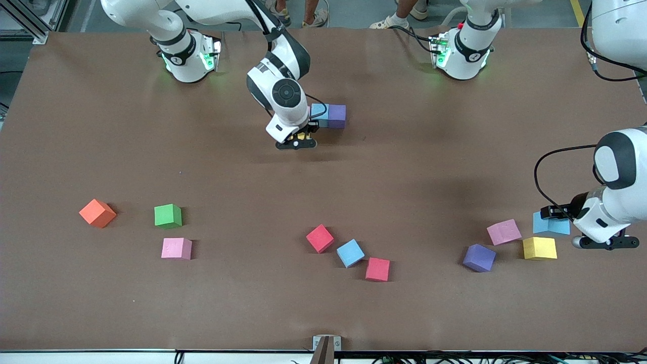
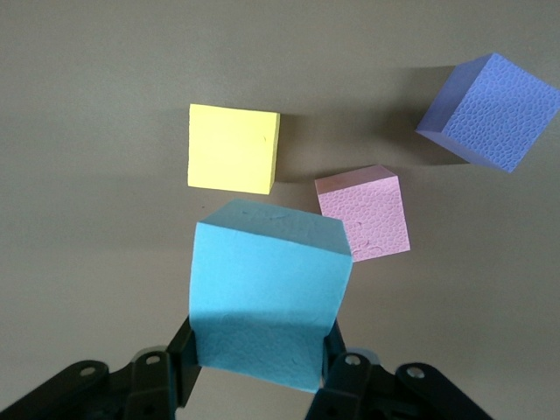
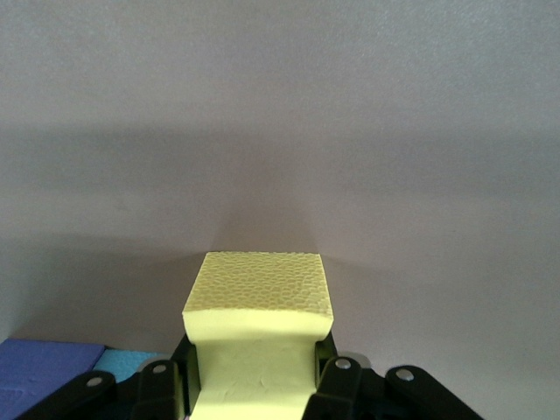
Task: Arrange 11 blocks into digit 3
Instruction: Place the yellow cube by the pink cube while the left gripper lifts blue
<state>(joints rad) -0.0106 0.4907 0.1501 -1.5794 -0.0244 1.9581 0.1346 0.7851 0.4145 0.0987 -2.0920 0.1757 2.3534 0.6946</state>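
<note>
Right hand carries a yellow block to the started row; left hand grips a blue one.

On the bench (image 1: 323, 177), a blue-purple pair (image 1: 329, 115) lies near the bases. The right hand (image 1: 298, 139), pinching the yellow block (image 3: 259, 302), hangs just beside it. The left hand (image 1: 601, 243) pinches a blue block (image 2: 267, 293) at its own end, by loose blocks (image 1: 539, 248). No containers here.

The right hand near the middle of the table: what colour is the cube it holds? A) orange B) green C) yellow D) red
C: the right wrist view shows the right hand shut on a yellow cube, squeezed between its fingers.
</note>
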